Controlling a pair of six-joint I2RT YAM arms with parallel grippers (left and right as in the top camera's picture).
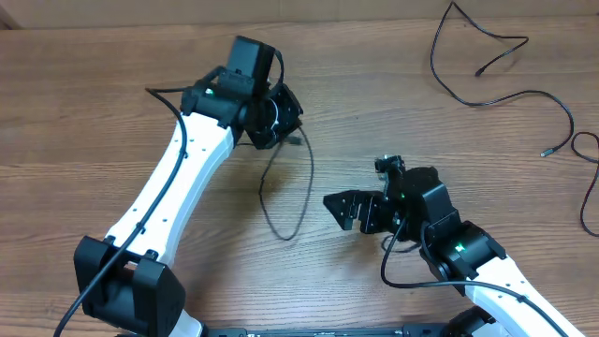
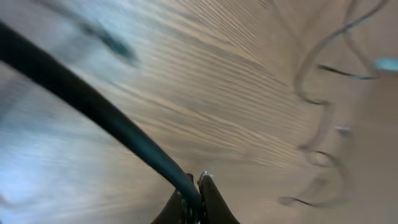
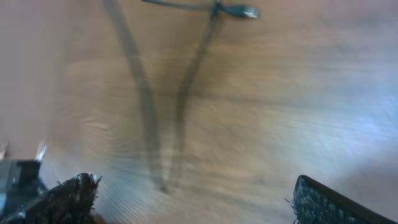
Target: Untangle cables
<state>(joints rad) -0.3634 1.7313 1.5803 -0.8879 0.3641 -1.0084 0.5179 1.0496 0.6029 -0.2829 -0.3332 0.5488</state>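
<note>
A thin black cable (image 1: 301, 187) hangs from my left gripper (image 1: 281, 126) and loops down across the table middle. The left gripper is shut on this cable; in the left wrist view the cable (image 2: 106, 115) runs into the closed jaws (image 2: 194, 193). My right gripper (image 1: 344, 208) is open and empty, just right of the loop's lower end. The right wrist view shows the loop (image 3: 155, 118), blurred, between its spread fingers (image 3: 193, 193), with a plug tip (image 3: 239, 10) at the top. Another thin black cable (image 1: 496, 84) lies separate at the far right.
More thin cable (image 1: 591, 178) runs along the table's right edge. A thick black arm cable (image 1: 407, 271) loops beside the right arm. The left arm's white link (image 1: 173, 197) crosses the left part of the table.
</note>
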